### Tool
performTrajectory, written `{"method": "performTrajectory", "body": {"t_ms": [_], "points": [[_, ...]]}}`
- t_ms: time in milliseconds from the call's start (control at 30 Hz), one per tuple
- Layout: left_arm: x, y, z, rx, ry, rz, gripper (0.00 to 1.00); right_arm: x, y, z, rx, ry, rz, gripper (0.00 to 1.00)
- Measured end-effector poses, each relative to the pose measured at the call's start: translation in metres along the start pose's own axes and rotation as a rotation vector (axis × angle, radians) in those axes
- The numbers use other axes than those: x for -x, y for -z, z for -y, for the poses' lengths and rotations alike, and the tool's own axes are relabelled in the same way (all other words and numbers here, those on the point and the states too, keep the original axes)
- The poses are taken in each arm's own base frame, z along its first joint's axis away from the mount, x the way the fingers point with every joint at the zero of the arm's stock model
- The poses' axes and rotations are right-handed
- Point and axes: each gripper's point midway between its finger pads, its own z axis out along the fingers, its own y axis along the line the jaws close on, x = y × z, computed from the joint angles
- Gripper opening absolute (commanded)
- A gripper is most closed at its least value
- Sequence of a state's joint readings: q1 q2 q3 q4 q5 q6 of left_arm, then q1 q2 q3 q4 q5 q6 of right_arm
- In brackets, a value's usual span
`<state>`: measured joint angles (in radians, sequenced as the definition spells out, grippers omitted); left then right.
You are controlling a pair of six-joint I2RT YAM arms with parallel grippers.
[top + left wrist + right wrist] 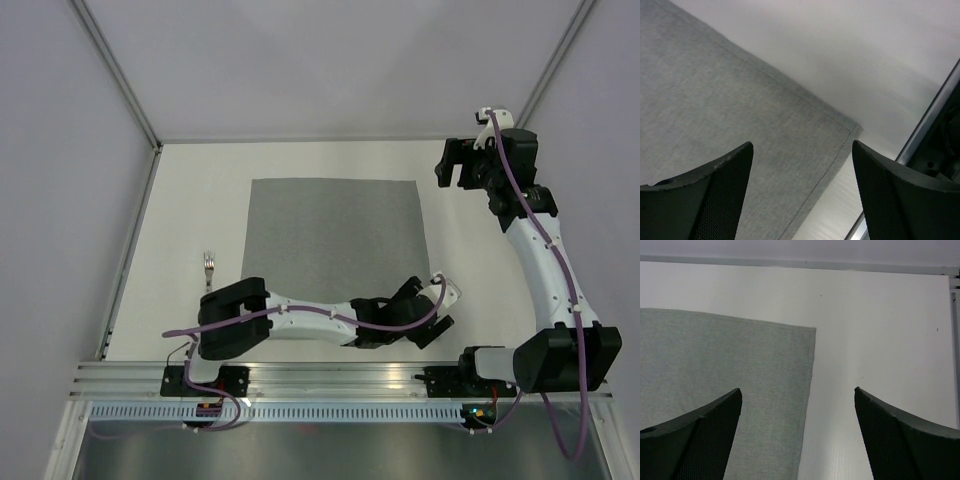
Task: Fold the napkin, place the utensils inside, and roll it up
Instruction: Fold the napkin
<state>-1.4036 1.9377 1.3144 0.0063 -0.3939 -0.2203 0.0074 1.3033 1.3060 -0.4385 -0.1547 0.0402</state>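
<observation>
The grey napkin [335, 245] lies flat and spread out in the middle of the white table. My left gripper [428, 310] is open just above its near right corner; the left wrist view shows that corner [840, 130] between the open fingers of the gripper [802, 144]. My right gripper [452, 178] is open and empty, raised beside the far right corner. In the right wrist view the gripper [797, 390] straddles the napkin's [715, 370] right edge. The utensils [209, 265] lie left of the napkin; only fork tines show, the rest is hidden under my left arm.
The metal rail [330, 372] runs along the near table edge, close to my left gripper; it also shows in the left wrist view [930, 120]. Pale walls enclose the table at the back and both sides. Bare white table [470, 250] lies right of the napkin.
</observation>
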Motion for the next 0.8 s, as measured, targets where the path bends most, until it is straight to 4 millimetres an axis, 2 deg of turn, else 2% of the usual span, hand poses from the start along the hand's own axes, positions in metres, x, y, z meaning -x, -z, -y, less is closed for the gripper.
{"method": "performTrajectory", "body": {"t_ms": [167,333,467,800], "points": [[-0.018,-0.021,0.033,-0.072,-0.018,-0.006,0.78,-0.004,-0.003,0.004,-0.021,-0.001,-0.003,0.98],[-0.031,-0.035,0.053,-0.116,-0.025,0.006,0.7,-0.008,-0.005,0.007,-0.034,-0.001,-0.007,0.98],[-0.037,-0.044,0.061,-0.133,-0.03,0.004,0.67,-0.012,-0.006,0.009,-0.042,-0.002,-0.014,0.98],[-0.049,-0.053,0.062,-0.126,-0.038,-0.01,0.61,-0.014,-0.007,0.011,-0.052,0.0,-0.015,0.98]]}}
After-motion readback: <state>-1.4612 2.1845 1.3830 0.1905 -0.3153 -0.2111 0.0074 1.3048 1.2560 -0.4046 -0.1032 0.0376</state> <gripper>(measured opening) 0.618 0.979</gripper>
